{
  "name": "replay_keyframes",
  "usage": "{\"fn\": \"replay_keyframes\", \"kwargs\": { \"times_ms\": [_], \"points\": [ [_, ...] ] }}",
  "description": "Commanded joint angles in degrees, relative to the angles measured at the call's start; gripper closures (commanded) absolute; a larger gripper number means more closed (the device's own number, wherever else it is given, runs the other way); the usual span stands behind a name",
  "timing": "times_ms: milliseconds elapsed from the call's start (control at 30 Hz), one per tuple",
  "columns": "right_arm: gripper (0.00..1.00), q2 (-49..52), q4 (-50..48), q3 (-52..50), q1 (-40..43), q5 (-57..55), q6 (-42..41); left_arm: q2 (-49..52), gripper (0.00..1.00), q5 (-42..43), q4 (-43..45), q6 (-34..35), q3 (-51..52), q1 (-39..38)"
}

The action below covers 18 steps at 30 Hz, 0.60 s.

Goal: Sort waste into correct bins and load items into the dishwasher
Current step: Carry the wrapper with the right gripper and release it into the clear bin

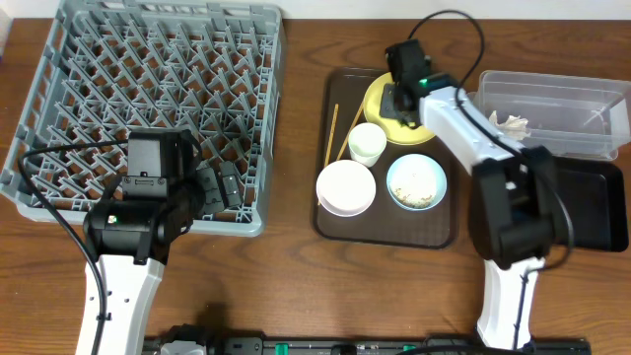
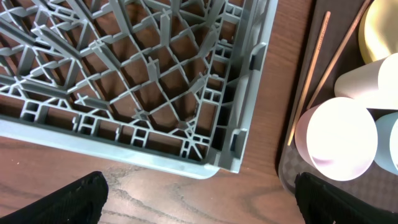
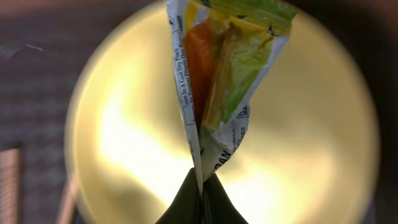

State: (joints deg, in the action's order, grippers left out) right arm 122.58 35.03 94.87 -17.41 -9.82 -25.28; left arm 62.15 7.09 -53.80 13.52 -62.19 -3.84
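Observation:
My right gripper [image 3: 202, 180] is shut on the lower edge of the yellow-green snack wrapper [image 3: 227, 81], which hangs over the round yellow plate [image 3: 124, 143]. In the overhead view this gripper [image 1: 399, 99] is above the plate [image 1: 380, 99] on the brown tray. A small white cup [image 1: 368, 143], a white bowl [image 1: 345, 187], a light blue bowl [image 1: 416, 182] holding beige crumbs and two chopsticks [image 1: 333, 128] share that tray. My left gripper [image 2: 199, 199] is open over bare table by the near right corner of the grey dish rack [image 2: 155, 93].
The dark brown serving tray [image 1: 434, 232] lies right of the rack [image 1: 148, 89]. A clear tub [image 1: 572, 99] with crumpled white paper [image 1: 513, 123] stands at the far right. A shallow black tray [image 1: 596, 212] sits in front of it.

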Motion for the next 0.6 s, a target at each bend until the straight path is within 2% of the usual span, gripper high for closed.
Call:
{"fn": "replay_keyframes", "kwargs": {
  "times_ms": [0,233,567],
  "points": [
    [0.99,-8.6,1.7,0.6,1.3,0.2,5.7,-0.1,0.02,-0.7,-0.2,-0.1,-1.0,0.3],
    [0.99,-18.5,6.7,0.6,7.5,0.2,5.6,-0.1,0.01,-0.7,-0.2,-0.1,-1.0,0.3],
    [0.99,-17.4,14.7,-0.3,20.9,0.2,5.2,-0.1,0.01,-0.7,-0.2,-0.1,-1.0,0.3]
  ]
}}
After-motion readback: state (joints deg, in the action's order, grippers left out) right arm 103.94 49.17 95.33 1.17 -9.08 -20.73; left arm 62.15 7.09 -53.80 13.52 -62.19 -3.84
